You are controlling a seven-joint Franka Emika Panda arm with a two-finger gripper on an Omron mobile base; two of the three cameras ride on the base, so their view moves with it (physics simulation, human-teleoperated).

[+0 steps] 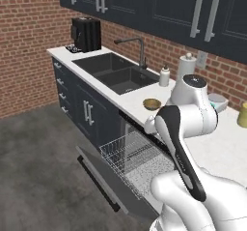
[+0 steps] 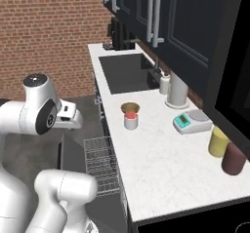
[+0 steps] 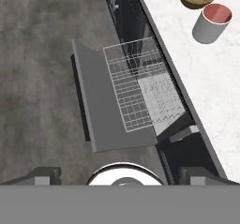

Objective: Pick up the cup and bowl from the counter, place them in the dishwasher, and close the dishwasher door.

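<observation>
**Dishwasher open, cup and bowl on the counter**

The counter runs long and white along the brick wall, with a dark double sink set into it and navy wall cabinets above. Below its front edge the dishwasher stands open: the dishwasher door is tilted partway down, grey inner face up, and the wire rack is pulled out over it with nothing in it.

The white arm rises in front of the counter, its hand held above the open dishwasher and looking down on door and rack. The gripper sits at the bottom edge of the hand view, where the two dark fingertips stand far apart near opposite sides, so the jaws are spread wide with nothing between them.

On the counter beyond the sink stand a paper towel roll, a soap bottle, a small kitchen scale, a yellow jar and a maroon jar (the two jars side by side, near the right end).

The bowl and the cup sit close together near the counter's front edge, above the dishwasher, the cup just beside the bowl and nearer the camera in the right base view; whether they touch I cannot tell.
</observation>
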